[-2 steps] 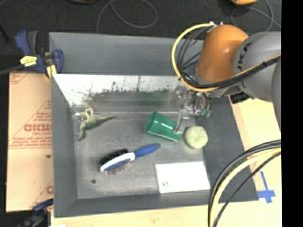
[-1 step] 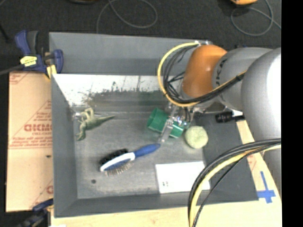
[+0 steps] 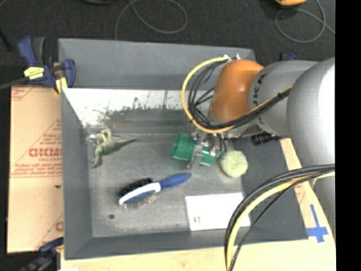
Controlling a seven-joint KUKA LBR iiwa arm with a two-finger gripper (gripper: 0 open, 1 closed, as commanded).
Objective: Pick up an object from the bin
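Top-down look into a grey metal bin (image 3: 76, 168), with a robot arm (image 3: 304, 100) reaching in from the right and an orange cover (image 3: 237, 89) at its wrist. Gripper (image 3: 204, 153) low in the bin's middle right, down on a green plastic piece (image 3: 183, 147), round and cup-like. Fingers (image 3: 198, 150) drawn narrow and seemingly closed on the right end of that green piece, with green showing on either side of them; exact grip hard to make out. Just right of the gripper, a pale green ball (image 3: 233, 164), near but apart. Lower left of the green piece, a brush (image 3: 151, 189) with a blue handle and white head, lying flat. Far left, a small green toy dinosaur (image 3: 105, 145). Near the front wall, a white card (image 3: 214, 210).

Progress, as a judgement: reach done and hold apparently taken, green piece not yet raised off the bin floor. Left to do: lifting it straight up and clear of the walls, without nudging the ball.
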